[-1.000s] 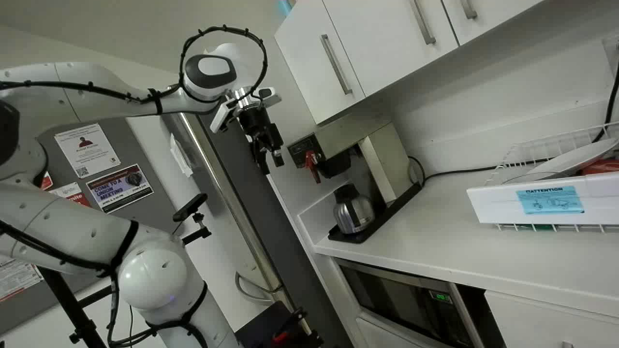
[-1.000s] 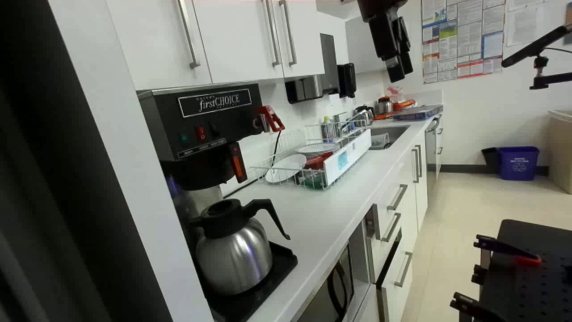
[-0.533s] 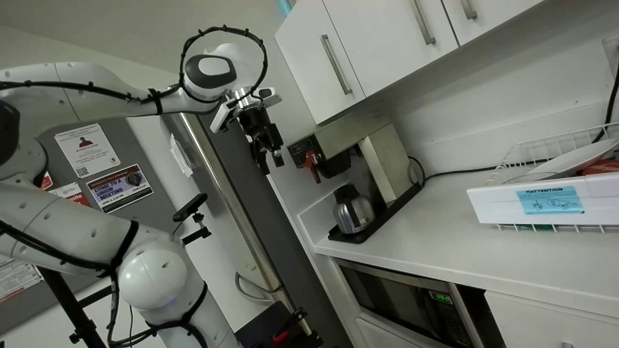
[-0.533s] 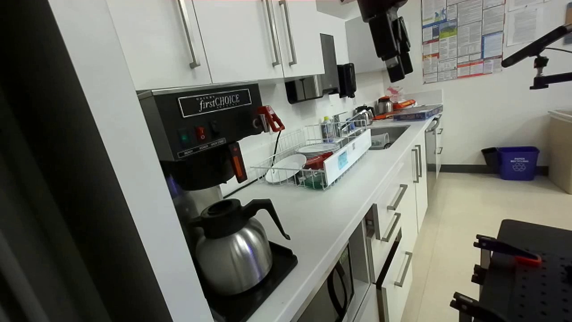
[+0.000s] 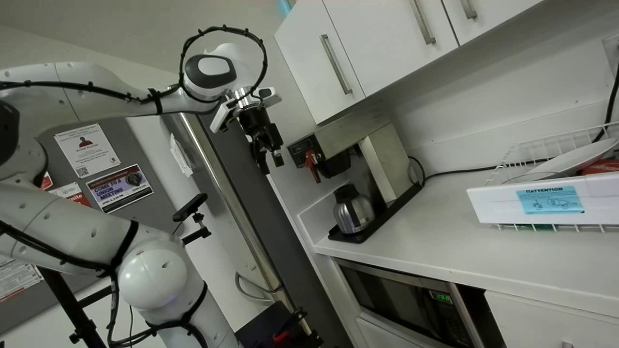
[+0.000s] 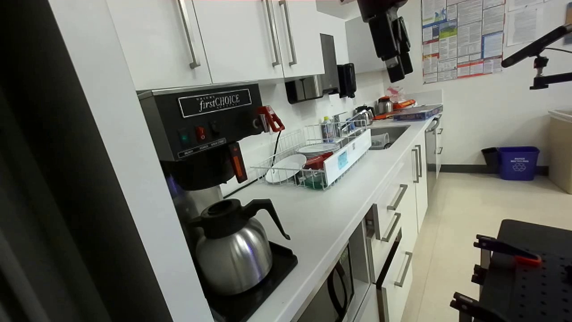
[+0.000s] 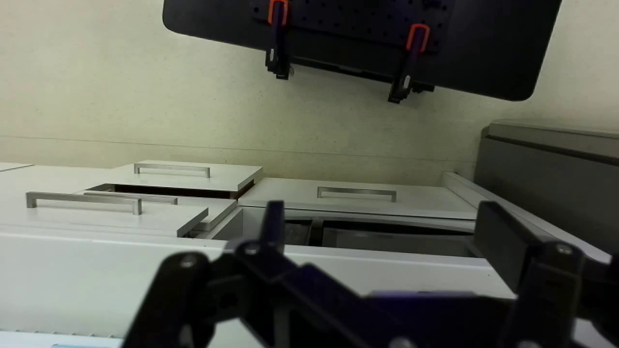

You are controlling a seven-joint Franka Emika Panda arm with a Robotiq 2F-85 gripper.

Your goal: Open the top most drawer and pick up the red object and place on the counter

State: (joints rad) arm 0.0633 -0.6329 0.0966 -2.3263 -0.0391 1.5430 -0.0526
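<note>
Kitchen counter, top drawer | both lower than tool | tool's jaws apart

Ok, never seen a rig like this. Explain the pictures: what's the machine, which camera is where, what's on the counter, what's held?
The machine is one white jointed arm ending in a black two-fingered hand. Both exterior views come from cameras standing apart from it, looking at the scene from different places. The wrist view comes from a camera riding on the arm, looking down past the hand at the floor and drawers. On the white counter are a coffee machine with a steel jug on its black base, and a wire dish rack holding plates and something red. The hand itself is open, up in the air, and holds nothing.
</note>
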